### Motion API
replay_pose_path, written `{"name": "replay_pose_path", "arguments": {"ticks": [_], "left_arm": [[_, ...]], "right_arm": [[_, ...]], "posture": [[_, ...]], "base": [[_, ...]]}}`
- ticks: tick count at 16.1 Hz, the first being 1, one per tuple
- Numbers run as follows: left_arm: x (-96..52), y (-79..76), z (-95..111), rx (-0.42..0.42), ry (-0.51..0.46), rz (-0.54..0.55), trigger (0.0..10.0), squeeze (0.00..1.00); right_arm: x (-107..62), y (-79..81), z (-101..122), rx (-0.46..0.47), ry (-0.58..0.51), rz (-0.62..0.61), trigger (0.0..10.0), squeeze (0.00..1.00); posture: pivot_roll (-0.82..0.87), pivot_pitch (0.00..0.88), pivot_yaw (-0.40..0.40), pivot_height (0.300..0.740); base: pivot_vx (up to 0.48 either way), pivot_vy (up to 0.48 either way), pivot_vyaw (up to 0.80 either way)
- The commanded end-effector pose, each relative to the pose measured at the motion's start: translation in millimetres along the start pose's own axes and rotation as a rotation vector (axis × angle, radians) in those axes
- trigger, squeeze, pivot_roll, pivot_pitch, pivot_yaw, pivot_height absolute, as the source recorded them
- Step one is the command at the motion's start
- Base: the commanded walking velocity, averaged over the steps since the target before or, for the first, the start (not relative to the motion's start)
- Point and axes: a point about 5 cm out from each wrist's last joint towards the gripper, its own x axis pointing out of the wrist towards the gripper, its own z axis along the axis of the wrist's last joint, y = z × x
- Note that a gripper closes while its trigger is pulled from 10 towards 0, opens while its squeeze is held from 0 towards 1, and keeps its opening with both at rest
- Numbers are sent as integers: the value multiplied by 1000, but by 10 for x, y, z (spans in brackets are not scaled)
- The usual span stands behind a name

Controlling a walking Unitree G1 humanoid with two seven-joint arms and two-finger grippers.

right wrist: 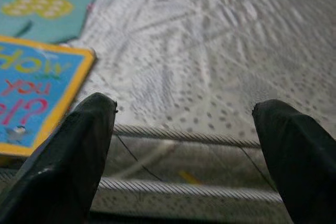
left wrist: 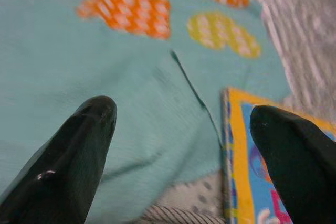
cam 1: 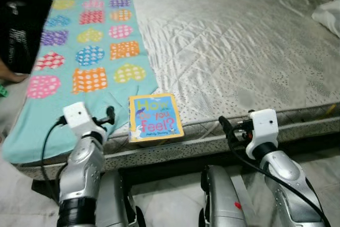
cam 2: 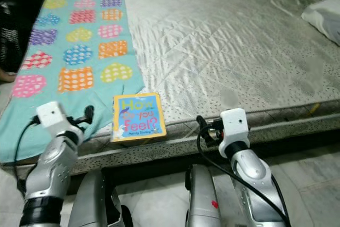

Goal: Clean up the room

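Note:
A children's book with a yellow border and blue cover lies flat at the near edge of the bed. It also shows in the left wrist view as the book and in the right wrist view as the book. My left gripper is open, held over the teal blanket just left of the book. My right gripper is open too, hovering at the mattress edge right of the book. Neither holds anything.
The teal blanket with coloured dotted hearts covers the bed's left strip. A white pillow lies at the far right. A dark object and a person's foot are left of the bed. Pale floor lies below.

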Motion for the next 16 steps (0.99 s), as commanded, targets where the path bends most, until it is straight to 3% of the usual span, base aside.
{"name": "replay_pose_path", "arguments": {"ticks": [1, 5, 7, 13, 16], "left_arm": [[44, -18, -71, -10, 43, -24, 10000, 0], [132, -78, -169, -27, 95, -70, 10000, 0], [176, -156, -261, -64, 153, -107, 10000, 0], [196, -177, -434, -119, 249, -153, 10000, 0], [211, -166, -490, -186, 301, -163, 10000, 0]], "right_arm": [[-52, -60, 56, -14, -11, -19, 10000, 0], [-164, -167, 114, -50, -8, -44, 10000, 0], [-300, -235, 162, -63, 6, -44, 10000, 0], [-600, -259, 295, -62, 24, 39, 10000, 0], [-597, -297, 334, -71, 31, 32, 10000, 0]], "posture": [[-292, 171, 12, 526], [-336, 192, 1, 526], [-360, 204, -8, 526], [-397, 216, -11, 526], [-396, 212, -4, 526]], "base": [[0, 0, 0], [0, 0, 0], [0, 0, 0], [0, 0, 0], [0, 0, 0]]}}
